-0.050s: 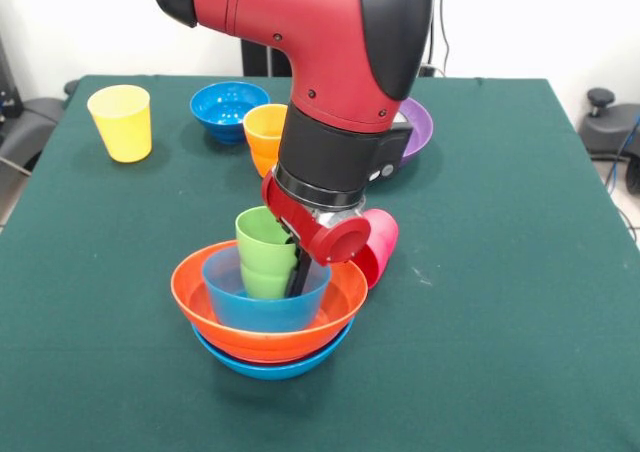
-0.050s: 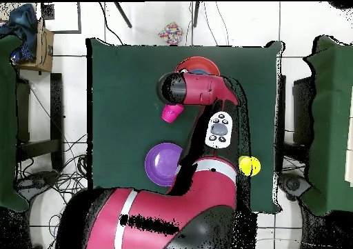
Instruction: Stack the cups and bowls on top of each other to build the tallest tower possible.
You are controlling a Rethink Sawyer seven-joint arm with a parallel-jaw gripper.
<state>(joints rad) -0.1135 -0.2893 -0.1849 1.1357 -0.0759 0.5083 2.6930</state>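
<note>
Front view showed the end effector [image 1: 296, 262] low in the centre of the frame, its dark fingers [image 1: 299, 272] reaching down beside the green cup [image 1: 264, 254]; whether they pinched the cup's wall could not be told. That cup stood in a small light-blue bowl [image 1: 262, 304], nested in the large orange bowl [image 1: 268, 317] over a light-blue one, forming the tower [image 1: 270, 322]. A pink cup [image 1: 380, 244] lay on its side just right of it. Upper left on the counter [image 1: 500, 302] stood the yellow cup [image 1: 121, 121], a blue bowl [image 1: 228, 107] and an orange cup [image 1: 264, 135]; the purple bowl [image 2: 164, 164] showed overhead. Placing the green cup seemed in hand; next would call for a clean lift away, then fetching another cup.
</note>
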